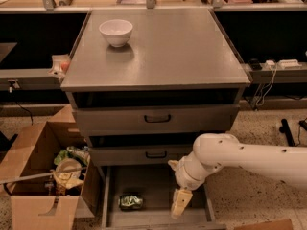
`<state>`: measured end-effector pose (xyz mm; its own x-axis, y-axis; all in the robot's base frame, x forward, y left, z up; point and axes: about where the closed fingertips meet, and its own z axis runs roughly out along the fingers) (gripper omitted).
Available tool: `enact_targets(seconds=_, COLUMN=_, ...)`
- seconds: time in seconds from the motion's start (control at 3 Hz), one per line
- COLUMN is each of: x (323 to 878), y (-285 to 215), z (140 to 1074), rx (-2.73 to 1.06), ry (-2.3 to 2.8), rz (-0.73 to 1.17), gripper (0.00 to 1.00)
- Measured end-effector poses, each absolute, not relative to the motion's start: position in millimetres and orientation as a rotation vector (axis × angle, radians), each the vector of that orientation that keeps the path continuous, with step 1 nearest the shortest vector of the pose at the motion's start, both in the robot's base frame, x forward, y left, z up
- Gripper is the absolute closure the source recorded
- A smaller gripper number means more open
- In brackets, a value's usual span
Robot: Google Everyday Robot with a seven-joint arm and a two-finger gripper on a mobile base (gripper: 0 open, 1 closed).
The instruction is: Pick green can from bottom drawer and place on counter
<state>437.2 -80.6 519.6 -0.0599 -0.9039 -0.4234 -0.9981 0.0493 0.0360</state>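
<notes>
Probably light, slick and easily dented, the can (130,201) wants a gentle mid-body hold from my gripper (179,204), which hangs nearby over the drawer (148,183), its fingers apart.

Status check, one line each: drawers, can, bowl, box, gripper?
bottom drawer: pulled open.
green can: on the drawer floor, left part, not grasped.
gripper: pointing down over the bottom drawer, right of the can, apart from it.
middle drawer: pushed in.
top drawer: pushed in.
white bowl: upright on the counter, back left.
cardboard box: open, holding clutter.
</notes>
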Motion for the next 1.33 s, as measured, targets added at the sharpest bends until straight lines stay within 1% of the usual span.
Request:
enact_targets(seconds=0.33, x=438, y=-45, z=467, rx=-1.958, ry=1.991, rz=0.473, gripper=0.0)
enact_targets(seconds=0.67, x=439, y=-9, z=415, rx=-1.966, ry=1.942, rz=0.553, gripper=0.0)
enact_targets(seconds=1.0, x=450, y=9, z=365, rx=-1.943, ry=1.914, rz=0.642, gripper=0.0)
enact_targets(seconds=1.33, x=474, y=18, z=309, rx=-1.916, ry=1.886, rz=0.727, gripper=0.0)
